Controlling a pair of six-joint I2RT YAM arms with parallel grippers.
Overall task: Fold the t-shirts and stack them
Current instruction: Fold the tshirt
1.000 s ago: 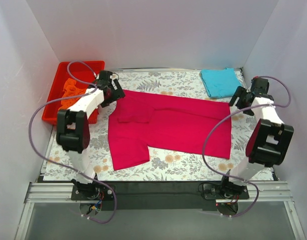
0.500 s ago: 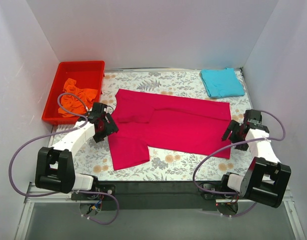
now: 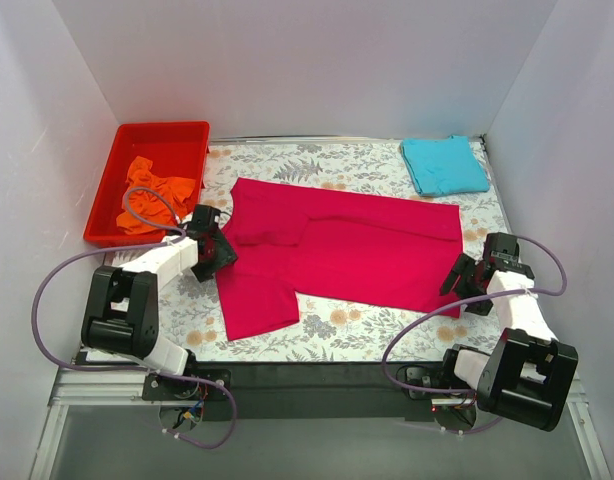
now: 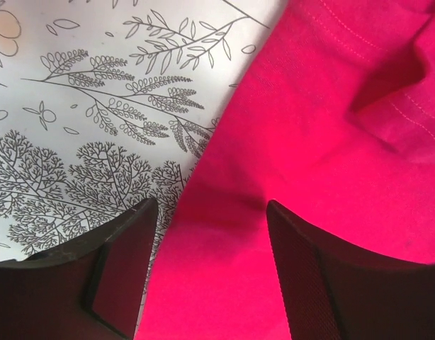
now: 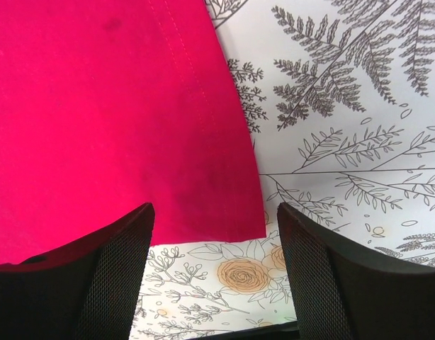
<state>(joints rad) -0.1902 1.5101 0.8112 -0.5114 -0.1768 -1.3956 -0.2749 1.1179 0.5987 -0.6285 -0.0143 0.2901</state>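
Observation:
The crimson-pink t-shirt lies spread flat across the middle of the flowered table, one sleeve pointing to the near left. My left gripper is open, low at the shirt's left edge, its fingers straddling the cloth edge. My right gripper is open, low at the shirt's near right corner. The turquoise t-shirt lies folded at the far right. The orange t-shirt is crumpled in the red bin.
The red bin stands at the far left of the table. White walls close the table in at the back and both sides. The flowered cloth shows along the near edge.
Both arms have come down from the far side to the shirt's near edges. The left gripper settled at the left edge, the right at the near right corner. The shirt has not moved.

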